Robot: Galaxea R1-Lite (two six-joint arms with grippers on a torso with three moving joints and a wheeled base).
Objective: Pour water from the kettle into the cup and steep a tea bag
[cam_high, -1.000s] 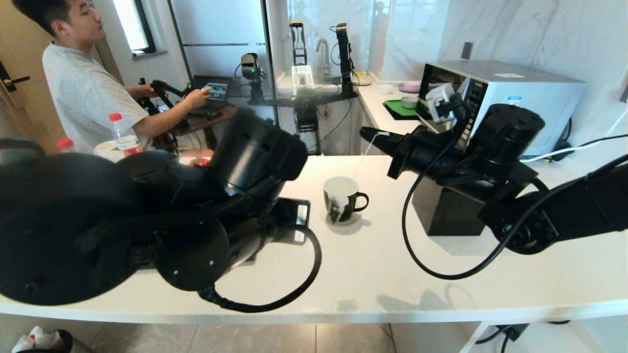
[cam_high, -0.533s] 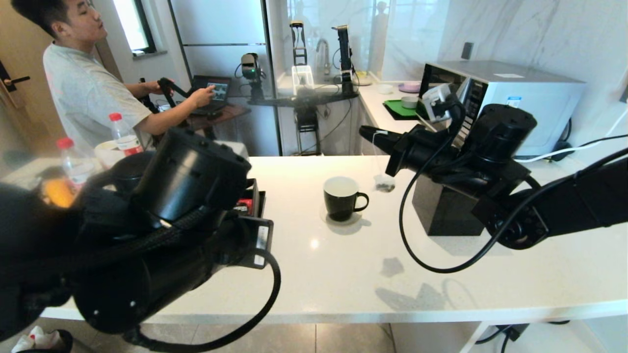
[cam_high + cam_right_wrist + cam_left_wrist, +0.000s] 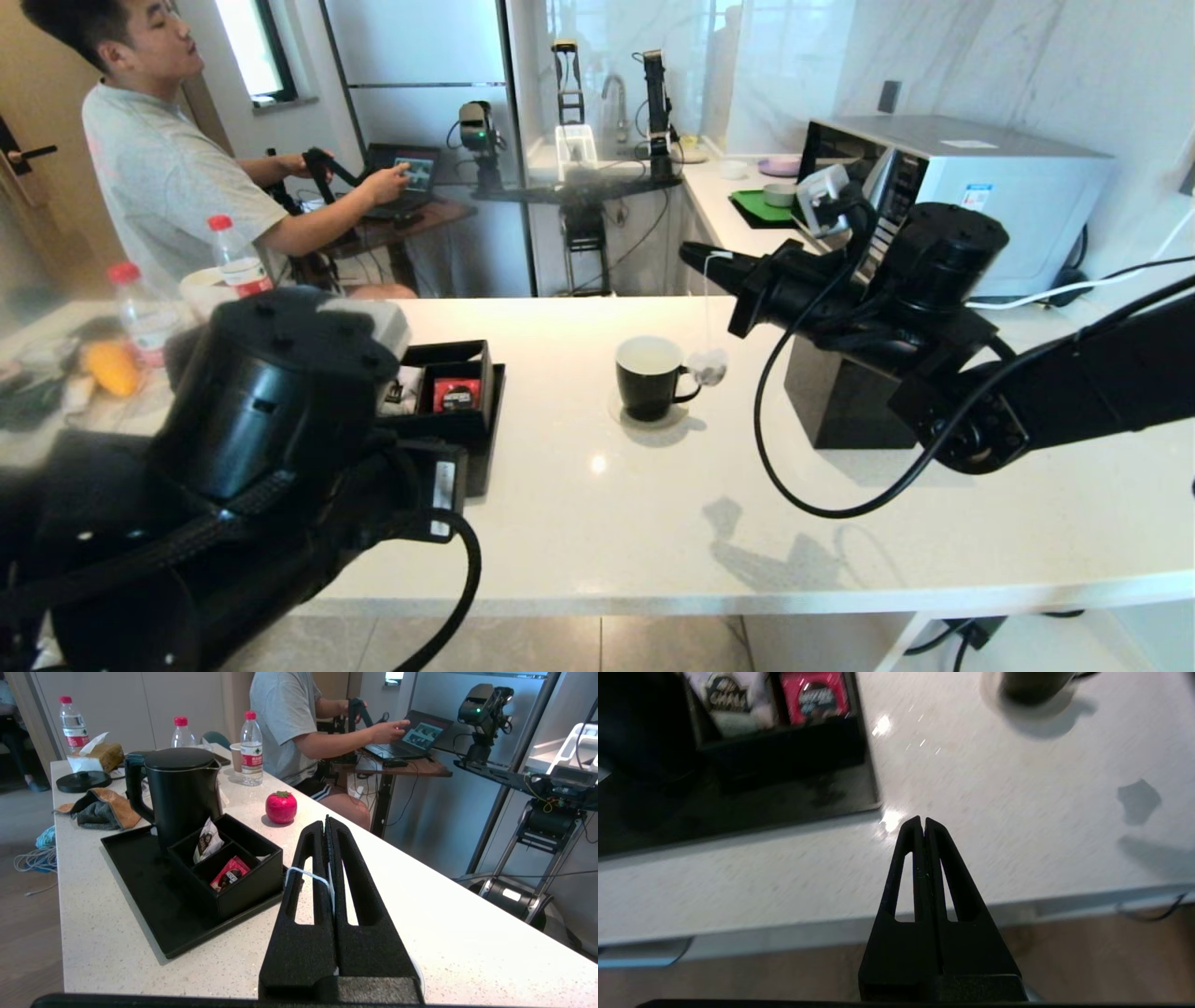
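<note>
The cup (image 3: 651, 376), a black mug with a white inside, stands mid-counter on a pale coaster. My right gripper (image 3: 695, 254) hovers above and just right of it, shut (image 3: 325, 823) on the tea bag's string (image 3: 303, 873). The tea bag (image 3: 708, 366) hangs outside the cup beside its handle. The kettle (image 3: 180, 793) stands on a black tray (image 3: 140, 877); in the head view my left arm hides it. My left gripper (image 3: 923, 820) is shut and empty above the counter's front edge, with the cup's base (image 3: 1034, 686) far ahead.
A black divided box (image 3: 457, 392) on the tray holds a white CHALI packet (image 3: 208, 842) and a red packet (image 3: 229, 872). A black block (image 3: 840, 401) sits under my right arm, a microwave (image 3: 962, 177) behind it. Water bottles (image 3: 251, 749), a red ornament (image 3: 281, 807) and a person are at the far left.
My left arm has drawn back towards the near left, uncovering the divided box. The tea bag has swung from the cup out to the right and back beside the handle.
</note>
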